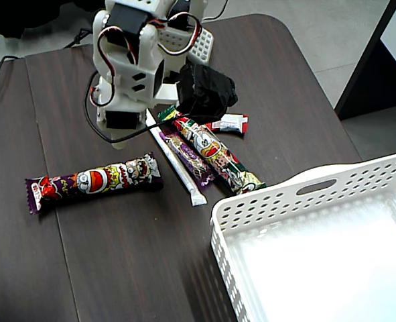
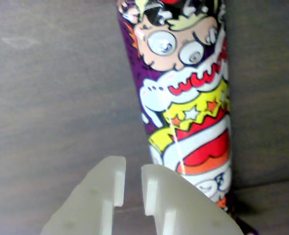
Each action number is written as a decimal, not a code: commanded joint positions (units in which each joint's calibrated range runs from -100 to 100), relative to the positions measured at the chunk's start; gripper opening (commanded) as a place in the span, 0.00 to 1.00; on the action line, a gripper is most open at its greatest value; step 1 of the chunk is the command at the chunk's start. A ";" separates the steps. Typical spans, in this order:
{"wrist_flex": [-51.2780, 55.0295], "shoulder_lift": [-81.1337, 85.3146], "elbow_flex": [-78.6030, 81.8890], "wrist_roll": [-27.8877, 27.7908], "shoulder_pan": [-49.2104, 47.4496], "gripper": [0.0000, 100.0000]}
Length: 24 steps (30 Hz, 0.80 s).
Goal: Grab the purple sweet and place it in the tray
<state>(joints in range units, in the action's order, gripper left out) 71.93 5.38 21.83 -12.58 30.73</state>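
We see the end effector (image 2: 133, 166) nearly together beside the purple sweet (image 2: 183, 98) on the desk (image 2: 51, 98).
In the wrist view only a thin slit parts its fingers, with nothing in it. The sweet lies flat just right of them, its top cut off by the frame and its lower end hidden behind the right finger. In the fixed view the arm (image 1: 127, 60) hides the end effector. Two purple wrappers show there, a big bar (image 1: 94, 181) and a thin stick (image 1: 191, 159); we cannot tell which one it is. Both lie outside the tray (image 1: 251, 201).
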 commanded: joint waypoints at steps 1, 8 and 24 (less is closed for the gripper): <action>0.33 0.69 -4.66 -0.12 -0.30 0.03; 0.08 0.52 -4.85 -0.12 -0.30 0.03; 8.81 -10.61 -23.38 -0.07 -0.30 0.03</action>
<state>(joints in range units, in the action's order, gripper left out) 77.22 -2.80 9.47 -12.53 30.81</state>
